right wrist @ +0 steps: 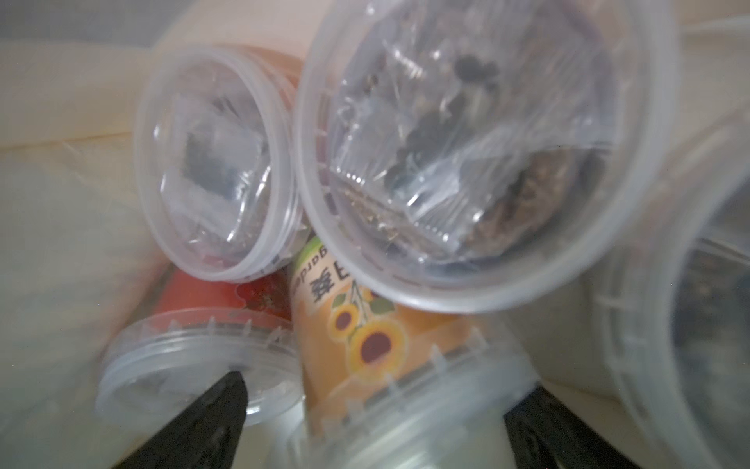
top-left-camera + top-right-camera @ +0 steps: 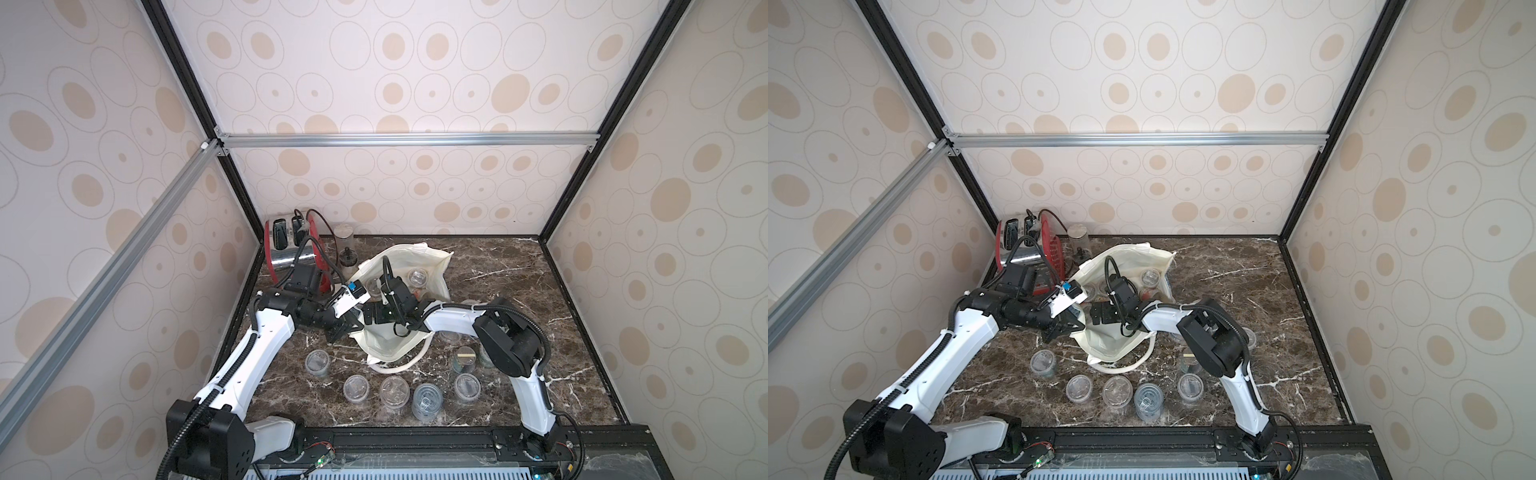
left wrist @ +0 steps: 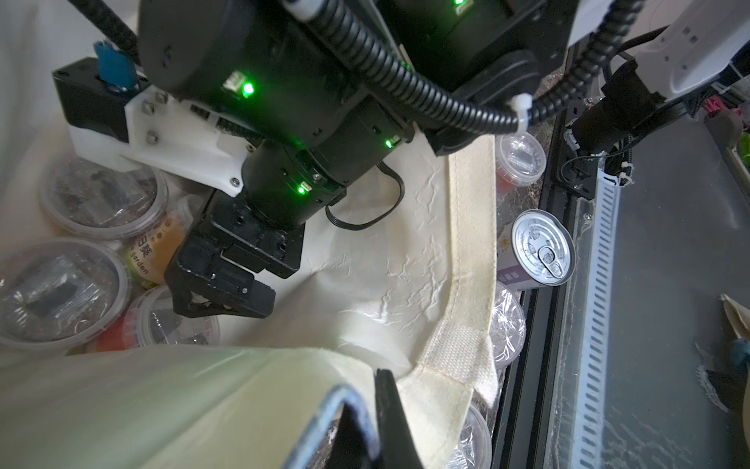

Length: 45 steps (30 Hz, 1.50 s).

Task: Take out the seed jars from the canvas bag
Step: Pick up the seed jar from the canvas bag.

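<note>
The cream canvas bag [image 2: 419,257] [image 2: 1133,253] lies on the marble table with its mouth spread wide. My left gripper [image 2: 347,328] [image 3: 365,426] is shut on the bag's rim next to a handle's stitching. My right gripper [image 3: 219,296] [image 1: 379,390] is inside the bag and open. Its fingers stand either side of the lid of a sunflower-labelled seed jar [image 1: 377,337] lying on its side. A red-labelled jar [image 1: 203,300] and three clear-lidded jars [image 1: 466,142] crowd round it. Several seed jars [image 2: 356,388] stand on the table in front of the bag.
A pull-tab can [image 2: 428,401] [image 3: 542,247] stands in the front row of jars. More jars [image 2: 465,357] sit beside my right arm. A red toaster [image 2: 286,245], a tall glass jar [image 2: 344,237] and a small black-capped bottle [image 2: 348,257] fill the back left corner.
</note>
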{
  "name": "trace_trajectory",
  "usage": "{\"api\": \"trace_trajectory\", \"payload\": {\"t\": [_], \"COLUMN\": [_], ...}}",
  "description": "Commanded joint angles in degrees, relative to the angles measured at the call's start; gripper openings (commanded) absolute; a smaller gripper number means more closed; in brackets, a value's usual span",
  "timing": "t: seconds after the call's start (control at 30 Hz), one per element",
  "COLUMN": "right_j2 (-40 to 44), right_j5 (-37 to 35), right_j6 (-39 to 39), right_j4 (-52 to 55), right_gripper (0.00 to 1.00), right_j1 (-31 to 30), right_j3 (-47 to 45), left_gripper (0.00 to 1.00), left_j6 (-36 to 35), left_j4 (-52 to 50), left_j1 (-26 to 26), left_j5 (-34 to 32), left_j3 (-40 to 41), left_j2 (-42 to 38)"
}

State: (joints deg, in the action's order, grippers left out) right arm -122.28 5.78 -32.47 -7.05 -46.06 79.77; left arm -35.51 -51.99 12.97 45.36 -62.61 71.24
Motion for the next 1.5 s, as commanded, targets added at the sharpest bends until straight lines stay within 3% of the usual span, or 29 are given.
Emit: {"api": "trace_trajectory", "payload": {"t": [0.0, 0.3, 0.67, 1.13, 1.37, 1.47], "right_j2": [-1.6, -0.4, -2.9, 8.2, 14.3, 13.5], "right_j5": [3.4, 2.5, 11.7, 5.8, 3.1, 1.1], "right_j6": [3.0, 3.2, 5.3, 2.7, 2.0, 3.1], "right_j4": [-2.3, -0.7, -3.1, 3.3, 7.1, 10.4], "right_gripper": [0.99, 0.99, 0.92, 0.78, 0.77, 0.84], "right_j1": [1.1, 2.6, 2.5, 2.4, 2.2, 1.9], "right_j3": [1.7, 0.9, 4.0, -1.0, -4.0, -3.3], "left_gripper": [0.0, 0.0, 0.0, 0.0, 0.0, 0.0], "left_j6": [-2.6, -2.1, -2.4, -2.6, -0.9, -1.5], "left_j4": [-2.5, -2.6, -2.6, -2.4, -1.0, -0.7], "left_j1": [0.3, 0.3, 0.3, 0.3, 0.3, 0.3], "left_j5": [2.8, 2.3, 2.1, 1.8, 1.4, 2.1], "left_j3": [-2.4, -2.6, -2.1, -2.1, -2.3, -1.7], "left_j2": [0.2, -0.3, -0.4, -1.0, -0.9, -0.9]}}
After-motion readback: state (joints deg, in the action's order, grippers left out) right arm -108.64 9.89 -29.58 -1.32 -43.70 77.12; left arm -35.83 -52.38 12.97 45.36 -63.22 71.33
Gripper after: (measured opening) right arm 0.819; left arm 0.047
